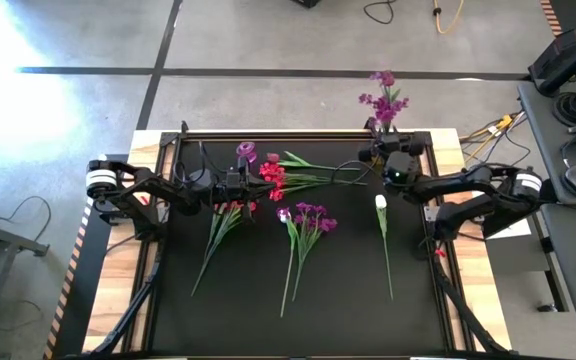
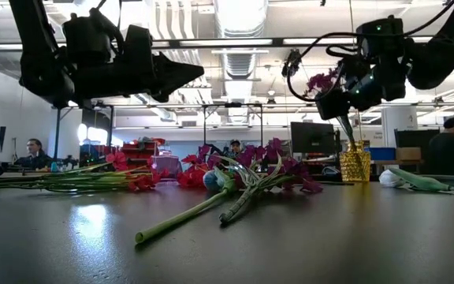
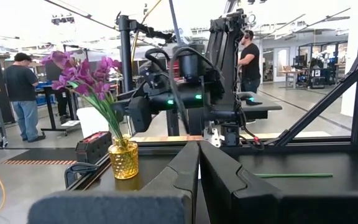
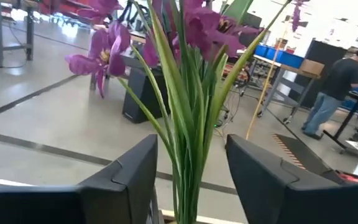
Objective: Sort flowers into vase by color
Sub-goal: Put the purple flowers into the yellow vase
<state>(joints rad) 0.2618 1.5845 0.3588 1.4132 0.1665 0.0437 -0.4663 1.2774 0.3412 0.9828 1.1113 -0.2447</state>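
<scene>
Nearest me lay three loose flowers, a white bud, a purple bunch and red ones mid-frame; I held my left gripper pressed together, while upper right my right gripper stood spread around purple stems in the one vase, so I judged the release step, withdrawal next.

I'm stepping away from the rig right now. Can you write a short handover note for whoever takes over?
Right pincer: open around the stems of the purple flowers standing in the gold vase at the table's far edge.
Left pincer: shut, empty, raised near the red flowers.
Done: one purple bunch in the vase.
Left on the table: red flowers, another purple bunch, white bud, plus stems under the left arm.
</scene>
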